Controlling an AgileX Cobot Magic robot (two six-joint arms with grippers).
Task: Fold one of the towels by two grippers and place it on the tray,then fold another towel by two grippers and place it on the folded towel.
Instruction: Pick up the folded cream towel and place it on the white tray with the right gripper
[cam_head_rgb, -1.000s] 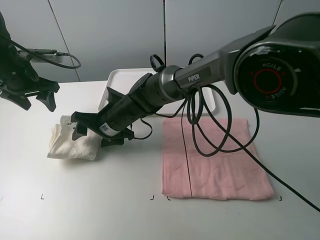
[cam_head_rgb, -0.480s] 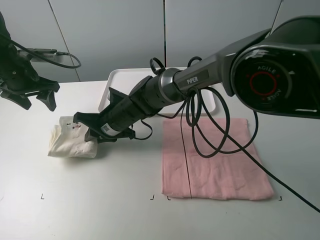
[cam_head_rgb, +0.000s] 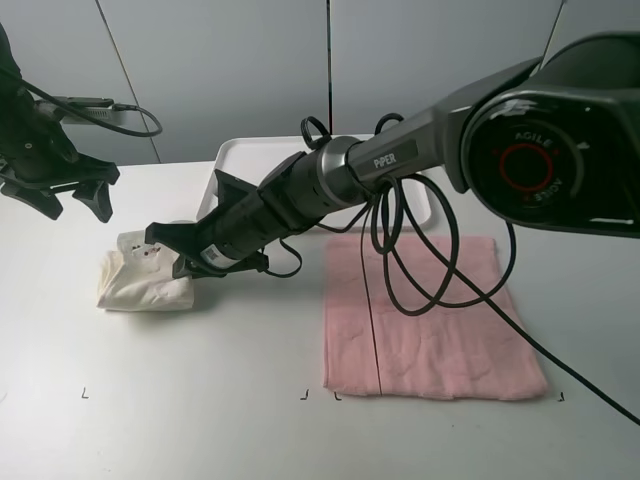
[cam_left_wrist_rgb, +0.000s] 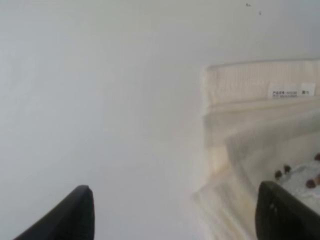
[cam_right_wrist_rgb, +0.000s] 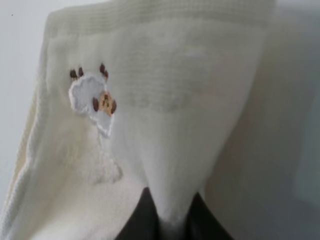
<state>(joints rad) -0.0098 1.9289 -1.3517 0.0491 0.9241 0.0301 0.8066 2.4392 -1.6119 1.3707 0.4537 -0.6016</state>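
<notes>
Nearest, at 4 o'clock in the high view, the pink towel (cam_head_rgb: 435, 325) is seen lying flat and unfolded on the table (cam_head_rgb: 200, 400), crossed by black cables (cam_head_rgb: 395, 270) hung from the right arm. Further back, at 9 o'clock, the cream towel (cam_head_rgb: 140, 285) is found as a folded bundle on the table, not yet on the tray. Its upper fold is pinched by the right gripper (cam_head_rgb: 168, 252), whose jaws are clenched on the cloth beside a small embroidered patch (cam_right_wrist_rgb: 92, 100). At 10 o'clock the left gripper (cam_head_rgb: 72, 203) is held spread wide, apart from the bundle and grasping nothing. Farthest, at 12 o'clock, the tray (cam_head_rgb: 245, 158) is partly hidden by the right arm.

Only the top layers appear to be caught, so the bundle could be pulled open when lifted, no support being given from the left side. The pink towel could also be dragged askew if the cables are swept across it.
</notes>
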